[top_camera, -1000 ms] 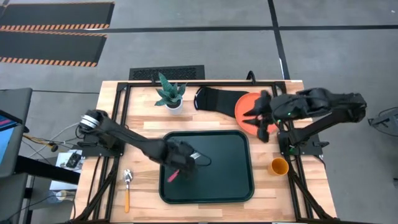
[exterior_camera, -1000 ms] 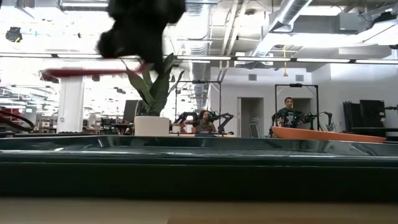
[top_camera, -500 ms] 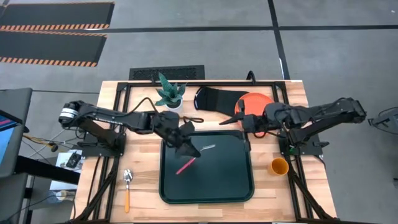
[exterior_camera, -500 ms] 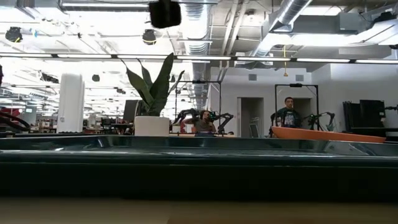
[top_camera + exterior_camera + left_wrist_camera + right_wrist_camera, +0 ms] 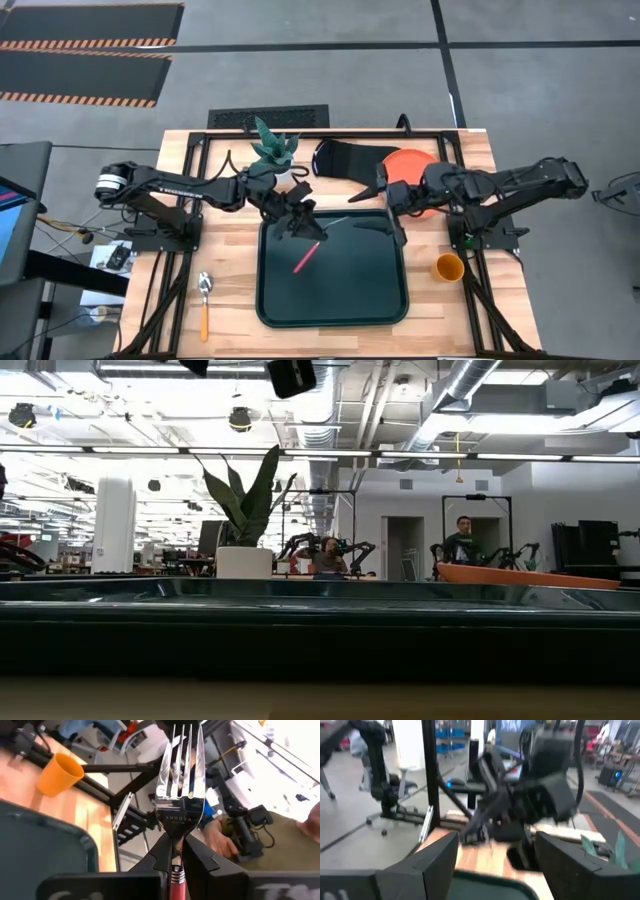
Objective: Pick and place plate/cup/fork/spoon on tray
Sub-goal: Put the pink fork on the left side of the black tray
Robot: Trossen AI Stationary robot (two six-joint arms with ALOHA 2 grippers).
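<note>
The left gripper [image 5: 297, 222] is clamped on the slim fork with silver tines and a red handle [image 5: 312, 248], its dark fingers [image 5: 197, 857] pinching the neck just below the tines, as the left wrist view shows. Seen from above, the fork hangs tilted over the far left part of the large dark green-black rectangular tray with rounded corners and a raised rim [image 5: 390, 300], red handle pointing toward the tray's front left.

The right gripper [image 5: 385, 205] hovers above the tray's far right corner with its two fingers [image 5: 435, 857] spread wide and nothing between them. Just behind it, the large round flat orange-red plate [image 5: 415, 162] lies on the wooden table [image 5: 450, 300], beside a black oven mitt [image 5: 345, 160] at the far edge.

The small orange-yellow cylindrical cup [image 5: 448, 267] stands upright on the table to the right of the tray, apart from it. The slim spoon with a silver bowl and an orange-yellow handle [image 5: 204, 305] lies on the table left of the tray, near the front edge. A small green plant in a white pot [image 5: 273, 150] stands at the far side, left of the mitt.

In the low view, two people [image 5: 462, 545] stand in the room far behind the table.
</note>
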